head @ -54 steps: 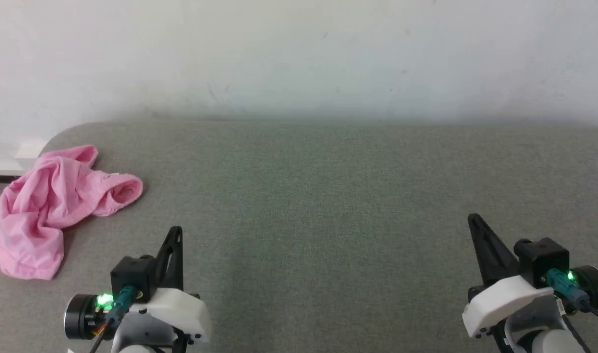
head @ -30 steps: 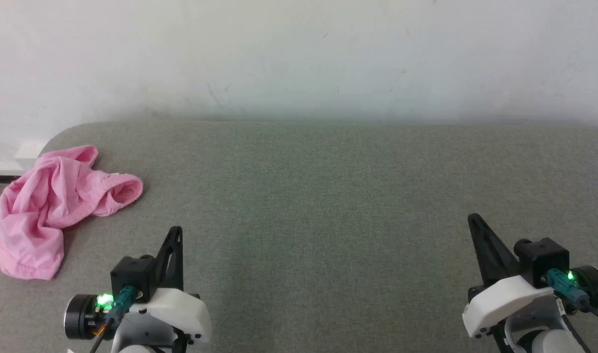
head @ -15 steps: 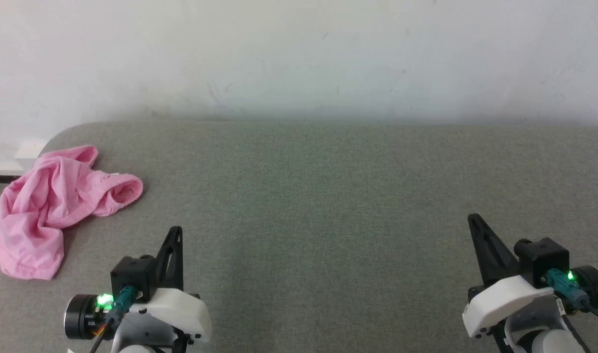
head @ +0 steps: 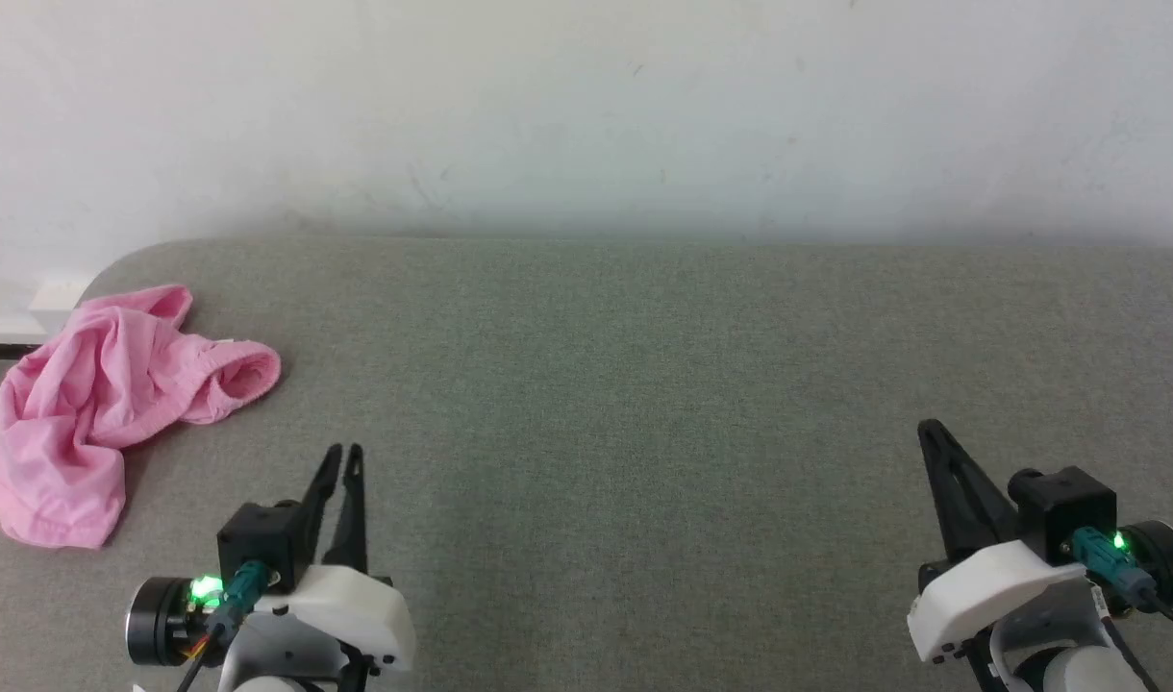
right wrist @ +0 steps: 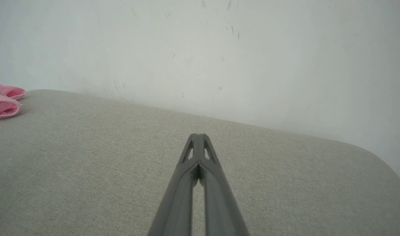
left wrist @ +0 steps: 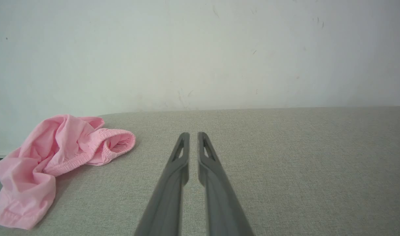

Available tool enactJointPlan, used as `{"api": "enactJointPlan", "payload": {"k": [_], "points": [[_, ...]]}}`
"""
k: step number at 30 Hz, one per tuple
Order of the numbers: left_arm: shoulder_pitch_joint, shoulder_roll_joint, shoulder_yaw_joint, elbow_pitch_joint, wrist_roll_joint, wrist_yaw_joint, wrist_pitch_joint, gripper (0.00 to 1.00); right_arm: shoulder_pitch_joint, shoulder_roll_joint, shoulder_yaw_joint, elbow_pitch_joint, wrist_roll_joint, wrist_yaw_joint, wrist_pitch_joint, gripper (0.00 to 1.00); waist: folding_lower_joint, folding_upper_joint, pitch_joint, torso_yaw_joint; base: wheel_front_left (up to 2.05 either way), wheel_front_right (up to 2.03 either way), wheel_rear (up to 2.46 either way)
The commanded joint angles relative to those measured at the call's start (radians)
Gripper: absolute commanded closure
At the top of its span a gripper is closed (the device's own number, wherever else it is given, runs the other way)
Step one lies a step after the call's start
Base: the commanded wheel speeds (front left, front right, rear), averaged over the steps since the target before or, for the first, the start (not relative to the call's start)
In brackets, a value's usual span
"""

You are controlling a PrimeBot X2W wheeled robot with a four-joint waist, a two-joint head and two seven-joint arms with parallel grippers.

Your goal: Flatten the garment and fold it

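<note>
Nothing done yet. Garment [head: 115, 404] lies in crumpled heap at desk [head: 644, 384] far-left corner, untouched. Left gripper [head: 344, 450]: fingers parted by narrow gap, empty, near garment. Right gripper [head: 929, 429]: fingers closed, empty, well apart. Left to do: grasp, flatten, fold.

Bright, soft, even light; faint shadows; slightly hazy head view.

A grey fabric-covered surface [head: 644, 384] meets a scuffed white wall [head: 586, 115].
</note>
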Motion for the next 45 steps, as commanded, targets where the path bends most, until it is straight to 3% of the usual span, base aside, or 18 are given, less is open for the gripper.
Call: {"api": "enactJointPlan", "payload": {"k": [1,22,45], "points": [[0.001,0.0,-0.001,0.0,-0.001,0.001,-0.003,0.0,0.0,0.0,-0.001,0.001,0.002,0.0,-0.003,0.0,0.0,-0.0001,0.0,0.0,0.0,0.0,0.0],[0.014,-0.001,-0.016,-0.001,-0.018,0.023,-0.047,0.0,0.002,0.001,-0.012,-0.001,0.017,0.0,-0.046,0.0,0.0,-0.0001,-0.002,0.018,0.0,0.0,0.0],[0.046,-0.002,-0.02,-0.009,-0.021,0.038,-0.092,0.0,0.015,0.002,-0.006,0.01,0.043,-0.001,-0.092,0.0,0.0,-0.0001,-0.021,0.142,0.0,0.0,0.0]]}}
